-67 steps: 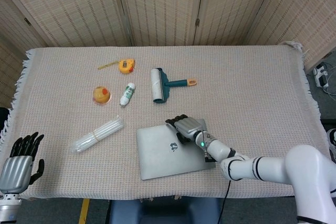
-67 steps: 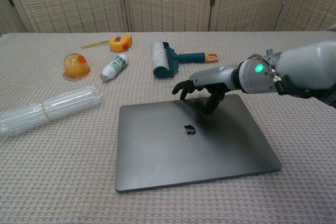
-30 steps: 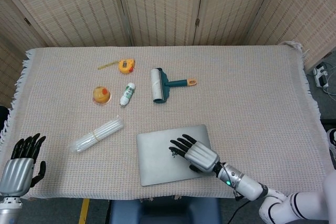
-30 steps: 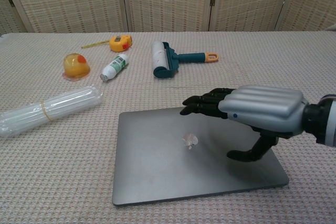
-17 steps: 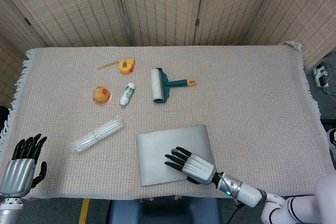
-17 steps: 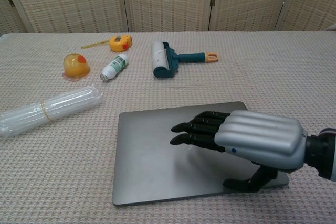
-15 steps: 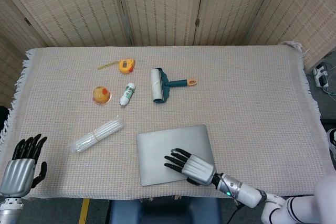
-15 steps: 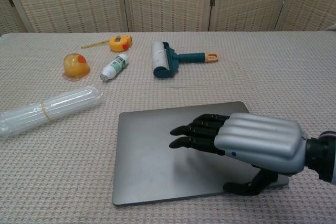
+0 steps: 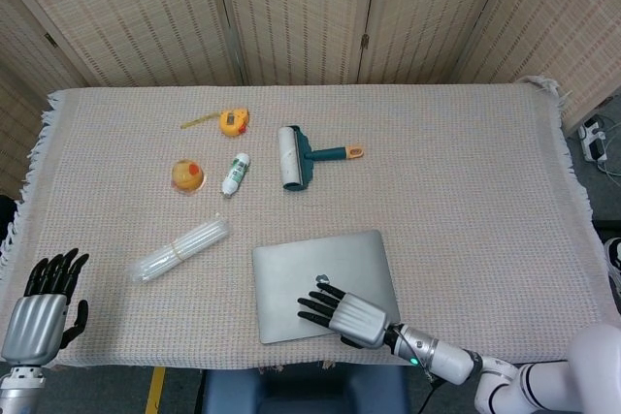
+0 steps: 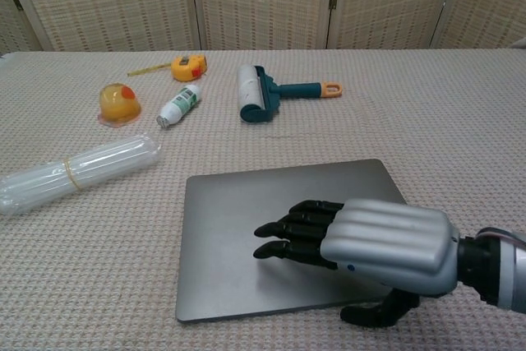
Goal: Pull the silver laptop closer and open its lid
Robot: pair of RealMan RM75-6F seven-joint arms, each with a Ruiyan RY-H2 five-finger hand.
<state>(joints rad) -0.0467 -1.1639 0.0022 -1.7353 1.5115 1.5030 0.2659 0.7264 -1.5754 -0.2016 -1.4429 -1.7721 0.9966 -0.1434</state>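
We are hovering our right hand (image 10: 386,246) over the near edge of the silver laptop (image 10: 246,211), fingers (image 10: 292,240) spread and holding nothing. The laptop is lying closed by the table's near edge, so the pull looks done; next we are needing a thumb under the front lip. Our left hand (image 9: 39,312) is idling open off the near left corner.
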